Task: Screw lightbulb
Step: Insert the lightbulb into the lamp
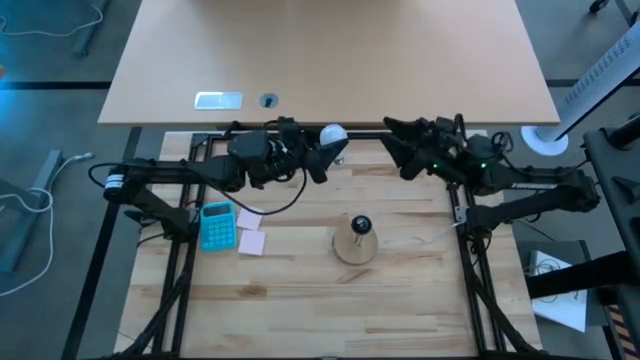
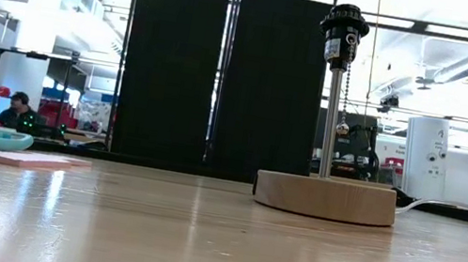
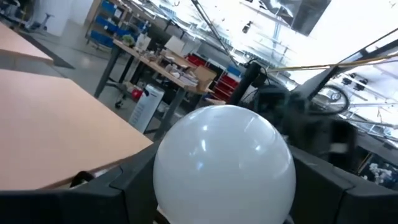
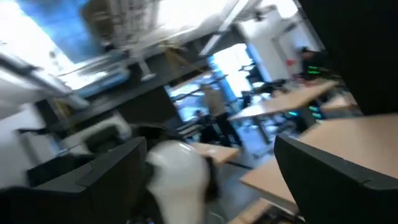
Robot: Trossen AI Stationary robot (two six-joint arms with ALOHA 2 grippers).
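i see the lamp socket stand (image 1: 355, 240) mid-table, the calculator (image 1: 217, 225) and sticky notes (image 1: 251, 238) to its left. the lightbulb (image 1: 333, 134) is held up in the left gripper, facing the right one.

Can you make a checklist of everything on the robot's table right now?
Surface: wooden table, bare at the front.
Job's things: lightbulb in the left gripper at the back edge; socket on a wooden disc, empty.
Clutter: teal calculator, pink notes.
Grippers: left shut on the bulb; right gripper open, facing it.
Cables: one loops along the left arm.
Surroundings: second table behind.
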